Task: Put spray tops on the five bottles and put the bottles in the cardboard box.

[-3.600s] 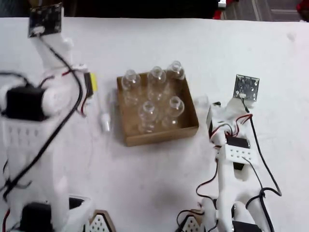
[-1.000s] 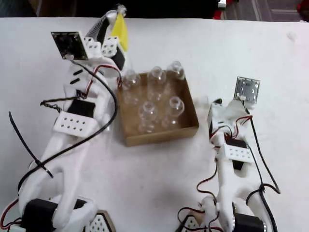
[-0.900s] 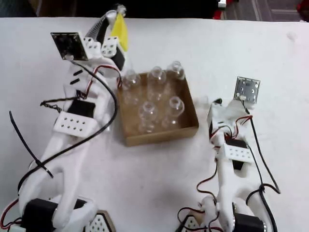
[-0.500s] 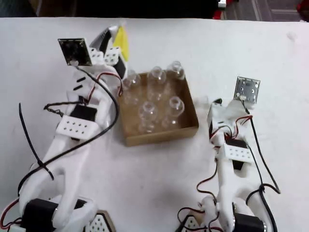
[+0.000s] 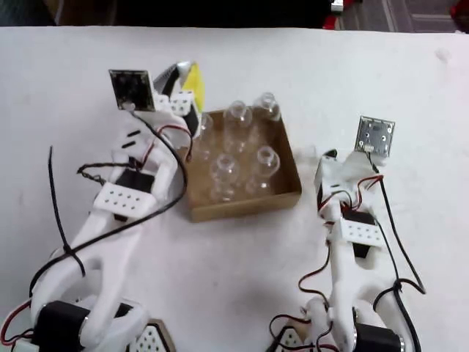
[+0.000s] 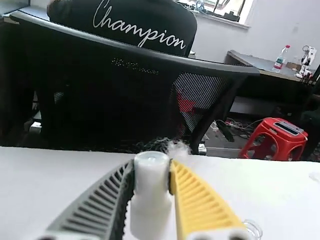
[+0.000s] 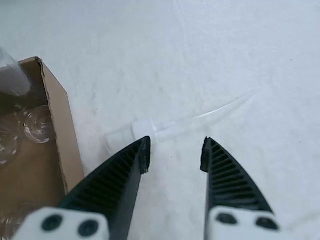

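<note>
Left hand: my left hand (image 6: 151, 167) was clamped on a white spray top (image 6: 149, 205), the grey finger and the yellow finger pressed against its two sides. In the high view it was held up at the far left corner of the cardboard box (image 5: 242, 205).
Right hand: my right hand (image 7: 175, 152) had its fingers apart with nothing between them. It hung just over a second spray top (image 7: 142, 131) that lay on the counter (image 5: 242, 279) close beside the box wall.
Done so far: the bottles (image 5: 264, 161) already stood upright inside the box, three along the far side and two nearer me. The far left one was partly hidden behind my left hand.
Still to do: I saw no top on any of the four necks in plain sight, and I could not tell for the hidden one. By my reckoning the capping had barely begun, with one top in hand and one waiting on the counter.
Held top: a short, plain white cylinder, standing upright between the fingers.
Lying top: a pale collar on its side, with a thin clear dip tube (image 7: 220, 110) trailing away from the box — slender and likely to bend.
Bottles: clear, round-shouldered, open-mouthed — set close together.
</note>
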Robot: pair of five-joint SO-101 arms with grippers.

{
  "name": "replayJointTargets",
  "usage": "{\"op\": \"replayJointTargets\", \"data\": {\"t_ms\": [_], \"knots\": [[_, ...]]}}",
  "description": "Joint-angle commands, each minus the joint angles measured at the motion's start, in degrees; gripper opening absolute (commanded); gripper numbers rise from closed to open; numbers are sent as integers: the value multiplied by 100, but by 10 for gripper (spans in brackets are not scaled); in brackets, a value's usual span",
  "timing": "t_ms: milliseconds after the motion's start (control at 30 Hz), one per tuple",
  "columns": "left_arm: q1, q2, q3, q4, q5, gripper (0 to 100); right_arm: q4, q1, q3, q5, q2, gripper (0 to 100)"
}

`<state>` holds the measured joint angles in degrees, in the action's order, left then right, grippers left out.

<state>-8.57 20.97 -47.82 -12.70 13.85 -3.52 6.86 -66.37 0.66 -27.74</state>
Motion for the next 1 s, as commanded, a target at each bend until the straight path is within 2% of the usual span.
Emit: {"op": "replayJointTargets", "data": {"t_ms": [0,100,200,967], "knots": [[-84,57,-404,-914,-316,21,119,66,88,-62,-4,145],[-119,57,-870,-1538,-510,21,119,66,88,-62,-4,145],[-180,57,-1152,-1811,-501,21,119,66,88,-62,-4,145],[-224,31,-1503,-1829,-501,21,92,66,88,-62,-4,145]]}}
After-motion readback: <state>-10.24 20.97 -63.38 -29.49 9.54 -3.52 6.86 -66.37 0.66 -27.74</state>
